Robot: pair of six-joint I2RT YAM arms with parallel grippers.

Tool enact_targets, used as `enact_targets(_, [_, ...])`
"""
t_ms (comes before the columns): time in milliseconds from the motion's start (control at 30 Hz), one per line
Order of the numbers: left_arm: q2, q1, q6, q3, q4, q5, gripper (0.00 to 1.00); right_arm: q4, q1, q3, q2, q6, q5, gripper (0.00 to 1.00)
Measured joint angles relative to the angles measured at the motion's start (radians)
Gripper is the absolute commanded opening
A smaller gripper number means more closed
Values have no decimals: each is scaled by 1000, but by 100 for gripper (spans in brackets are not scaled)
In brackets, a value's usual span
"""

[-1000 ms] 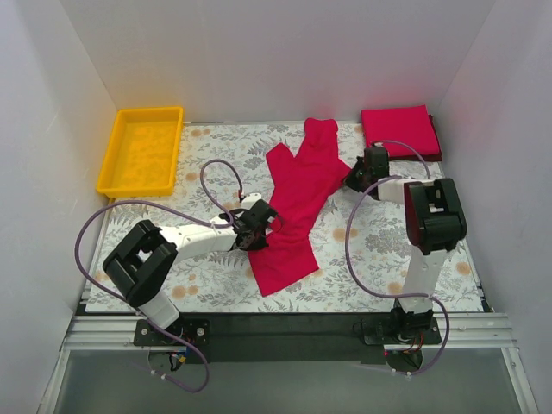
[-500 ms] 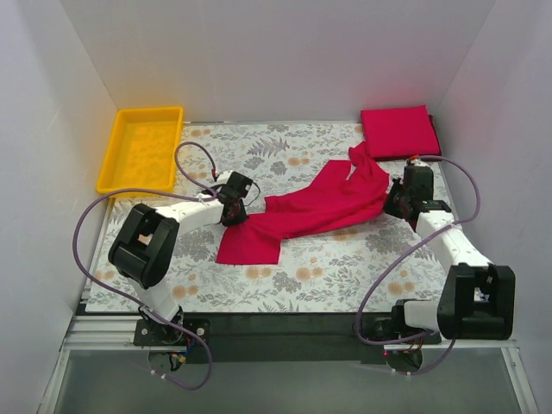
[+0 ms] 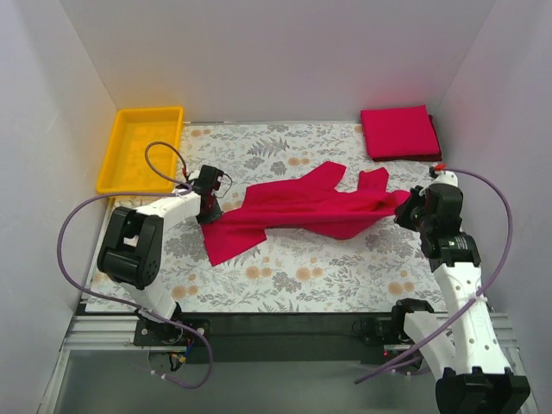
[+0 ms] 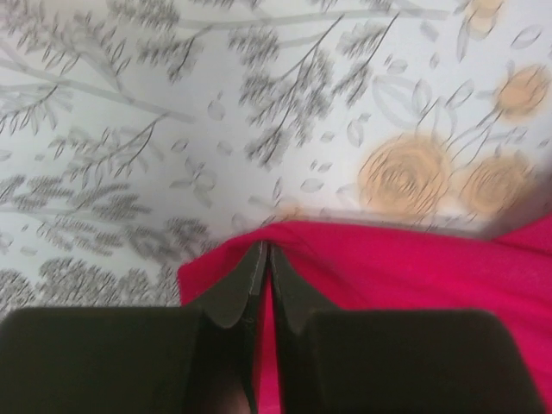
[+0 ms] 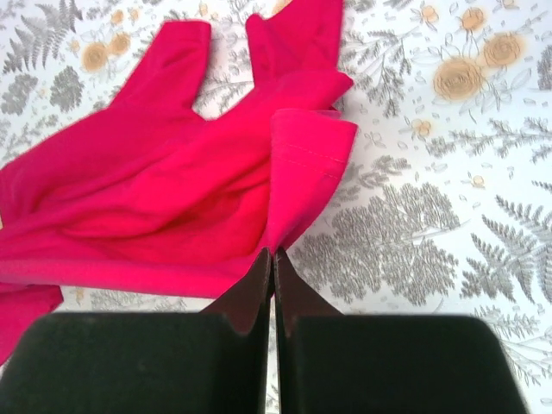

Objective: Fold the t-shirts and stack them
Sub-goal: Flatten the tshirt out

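A crimson t-shirt (image 3: 302,210) lies stretched left to right across the floral table, bunched along its length. My left gripper (image 3: 210,210) is shut on its left edge; the wrist view shows red cloth (image 4: 405,267) pinched between the tips (image 4: 266,248). My right gripper (image 3: 405,205) is shut on the shirt's right end, where a fold of fabric (image 5: 172,190) runs into the closed tips (image 5: 273,253). A second t-shirt (image 3: 398,132) sits folded at the back right corner.
A yellow plastic tray (image 3: 142,148) stands at the back left. White walls close in the table on three sides. Purple cables loop off both arms.
Both arms have swung outward, left arm to the left and right arm to the right and nearer, pulling the shirt from a diagonal heap into a long horizontal band.
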Motion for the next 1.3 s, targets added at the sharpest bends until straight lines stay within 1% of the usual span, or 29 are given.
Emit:
enact_targets(33, [-24,0,3,-20,-13,10,10,-19,0,-18,-36,0,1,3])
enact_targets(100, [-78,2,11,-50,-48,13,27,-55,-1,-54,-89,-3,13,10])
enact_targets(133, [-116,3,18,-68,-61,19,35,-73,-2,-71,-108,-7,20,17])
enact_targets(167, [-163,3,23,-82,-77,24,48,-91,-5,-85,-122,-11,26,25])
enact_targets(200, [-220,3,28,-94,-94,31,52,-105,-5,-94,-133,-12,28,33])
enact_targets(233, [-282,3,26,-104,-106,37,55,-117,-6,-103,-145,-17,27,46])
enact_targets(267, [-351,2,18,-112,-116,47,55,-130,-6,-106,-148,-20,23,50])
enact_targets(333, [-474,-4,4,-121,-130,64,56,-142,-6,-107,-151,-37,-8,53])
enact_targets(400, [-581,-16,-12,-139,-134,100,57,-147,-7,-100,-134,-46,-69,52])
enact_targets(467, [-643,-35,-32,-170,-144,134,57,-144,-7,-74,-92,-55,-139,48])
enact_targets(500, [-657,-50,-45,-192,-148,150,56,-132,-6,-64,-62,-58,-172,42])
enact_targets(600, [-637,-106,-79,-261,-157,184,53,-88,-6,-58,20,-61,-254,35])
enact_targets(700, [-557,-168,-113,-303,-168,208,45,-28,19,-59,149,-53,-316,33])
enact_targets(733, [-531,-183,-120,-304,-171,211,40,3,44,-63,191,-46,-320,33])
enact_targets(867, [-426,-226,-139,-299,-144,210,27,129,171,-70,347,-12,-322,32])
enact_targets(967, [-355,-232,-138,-281,-136,205,26,229,244,-65,478,9,-311,32])
enact_targets(1067, [-315,-235,-138,-278,-128,203,25,309,285,-32,629,21,-307,31])
enact_targets(1167, [-297,-238,-138,-277,-127,203,23,355,302,50,791,23,-308,31])
enact_targets(1300, [-286,-238,-132,-270,-130,204,21,394,308,184,966,23,-321,31])
